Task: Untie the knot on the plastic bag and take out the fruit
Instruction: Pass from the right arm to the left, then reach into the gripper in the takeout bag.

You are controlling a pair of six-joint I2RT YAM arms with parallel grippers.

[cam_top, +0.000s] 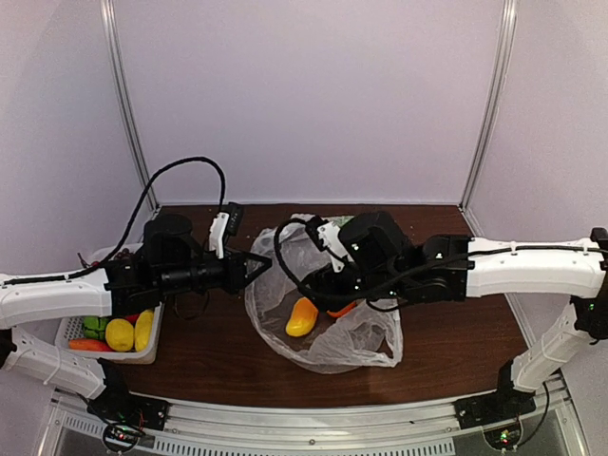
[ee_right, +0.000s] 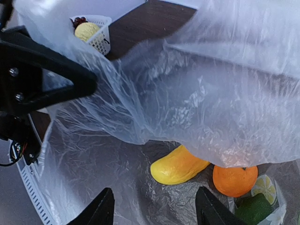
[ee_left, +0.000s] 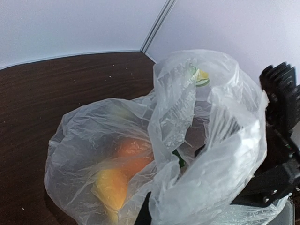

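The clear plastic bag [cam_top: 328, 328] lies open at mid-table, and no knot shows on it. My left gripper [cam_top: 258, 269] is shut on the bag's left rim and holds it up; in the left wrist view crinkled plastic [ee_left: 187, 154] fills much of the frame. My right gripper [ee_right: 154, 211] is open inside the bag's mouth, its fingertips [ee_right: 101, 208] a little short of a yellow mango [ee_right: 178, 165]. An orange [ee_right: 234, 179], a green lime [ee_right: 253, 208] and a lemon slice [ee_right: 265, 187] lie beside the mango. The top view shows the mango [cam_top: 301, 316] through the bag's open mouth.
A white slotted basket [cam_top: 152, 353] stands at the left front with yellow, green and red fruit in it. The right wrist view shows the basket [ee_right: 101, 37] beyond the bag. White walls close off the table's back and sides.
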